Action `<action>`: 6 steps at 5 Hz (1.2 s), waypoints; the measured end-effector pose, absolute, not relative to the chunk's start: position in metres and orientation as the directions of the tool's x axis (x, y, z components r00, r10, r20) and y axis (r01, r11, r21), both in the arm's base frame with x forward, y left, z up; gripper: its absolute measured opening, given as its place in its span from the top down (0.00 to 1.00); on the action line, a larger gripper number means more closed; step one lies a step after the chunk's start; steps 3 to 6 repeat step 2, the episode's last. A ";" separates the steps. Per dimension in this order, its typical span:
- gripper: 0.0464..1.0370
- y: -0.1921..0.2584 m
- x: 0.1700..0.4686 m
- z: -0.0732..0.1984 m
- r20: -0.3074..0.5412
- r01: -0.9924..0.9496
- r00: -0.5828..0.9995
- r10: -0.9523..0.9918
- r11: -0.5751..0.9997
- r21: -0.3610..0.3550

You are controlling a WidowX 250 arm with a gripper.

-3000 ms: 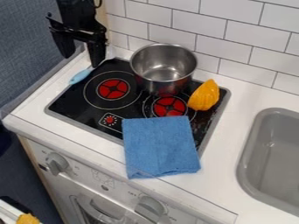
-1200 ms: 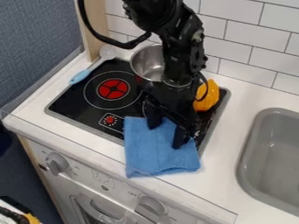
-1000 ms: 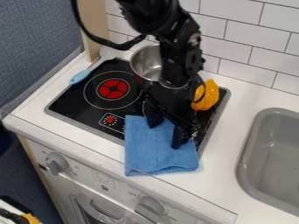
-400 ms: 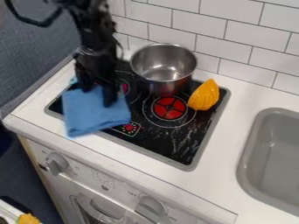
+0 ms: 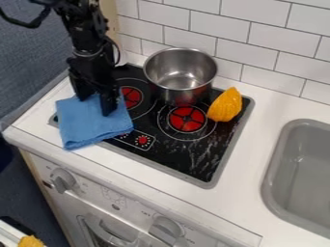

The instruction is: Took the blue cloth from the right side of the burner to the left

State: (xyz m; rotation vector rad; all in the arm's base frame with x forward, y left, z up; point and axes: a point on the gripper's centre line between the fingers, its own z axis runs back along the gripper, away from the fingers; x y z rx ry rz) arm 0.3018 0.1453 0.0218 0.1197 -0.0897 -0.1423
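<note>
Standing wide, pointing down with fingertips apart, with the black two-finger end effector (image 5: 95, 105) set against the upper part of the soft blue fabric cloth (image 5: 93, 128); probably pressing into the fabric rather than pinching, for dragging or steadying without a full lift. Lying nearly flat under that contact, across the front left corner of the black glass hob (image 5: 193, 161) and onto the white worktop (image 5: 248, 169), likely serving as the goal side and needing only release and withdrawal. Risking, on a careless rise, snagging and shifting the cloth again. Showing, just beside the cloth, the red-centred left burner (image 5: 132, 96), partly hidden by the arm; resting well apart from the red-centred right burner (image 5: 187, 119). Standing upright farther back, the round steel pot (image 5: 183, 79), probably parked there for staying out of the way. Leaning beside the right burner, the yellow ribbed squash-like toy (image 5: 226, 105). Sitting farthest right, the grey recessed sink (image 5: 306, 173), playing no likely part here.
</note>
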 end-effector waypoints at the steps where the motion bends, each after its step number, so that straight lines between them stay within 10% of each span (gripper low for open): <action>1: 0.04 0.132 0.298 0.046 0.096 0.182 0.978 -0.187 0.981 0.061; 6: 0.04 0.131 0.293 0.076 0.138 0.183 0.972 -0.189 0.982 0.052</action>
